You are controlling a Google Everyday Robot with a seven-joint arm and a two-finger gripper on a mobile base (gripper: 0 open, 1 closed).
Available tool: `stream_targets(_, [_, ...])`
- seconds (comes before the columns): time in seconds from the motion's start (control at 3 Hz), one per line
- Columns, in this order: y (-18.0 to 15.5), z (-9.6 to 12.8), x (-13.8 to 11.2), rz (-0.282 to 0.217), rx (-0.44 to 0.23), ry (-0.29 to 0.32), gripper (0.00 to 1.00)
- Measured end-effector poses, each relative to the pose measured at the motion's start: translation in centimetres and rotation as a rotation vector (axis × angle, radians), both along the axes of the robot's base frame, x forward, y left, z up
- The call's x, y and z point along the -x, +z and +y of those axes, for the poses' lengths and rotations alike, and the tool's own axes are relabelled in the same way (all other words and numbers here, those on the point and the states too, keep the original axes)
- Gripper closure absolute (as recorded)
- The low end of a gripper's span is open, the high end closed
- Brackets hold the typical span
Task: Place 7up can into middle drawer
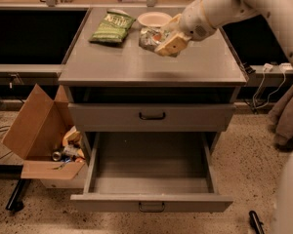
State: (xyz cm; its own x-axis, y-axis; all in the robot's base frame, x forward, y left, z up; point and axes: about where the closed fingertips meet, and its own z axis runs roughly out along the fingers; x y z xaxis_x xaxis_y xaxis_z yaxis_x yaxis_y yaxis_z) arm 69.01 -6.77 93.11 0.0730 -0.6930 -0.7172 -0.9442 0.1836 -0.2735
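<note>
The 7up can (147,37), crumpled and silver-white, is in my gripper (158,39) over the back middle of the cabinet top (136,67). The tan fingers (172,44) are closed on the can and hold it just in front of a white bowl (154,18). The white arm reaches in from the upper right. The middle drawer (151,203) is the lower front; it is pulled fully out, and its grey inside (151,167) is empty. The drawer front above it (151,116) is shut.
A green chip bag (112,27) lies at the back left of the cabinet top. An open cardboard box (39,130) with cans and scraps stands on the floor left of the open drawer. A dark cloth (285,111) hangs at the right.
</note>
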Motion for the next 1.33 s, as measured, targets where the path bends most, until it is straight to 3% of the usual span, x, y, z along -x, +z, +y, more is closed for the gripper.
stream_targets(0.33, [0.1,-2.5,3.3,0.004,0.008,-0.023,1.0])
stream_targets(0.67, [-1.4,-4.9,5.9,0.053,0.044,-0.052,1.0])
stream_targets(1.33, [-7.4,-8.4,7.9,0.209,0.136,-0.106,1.0])
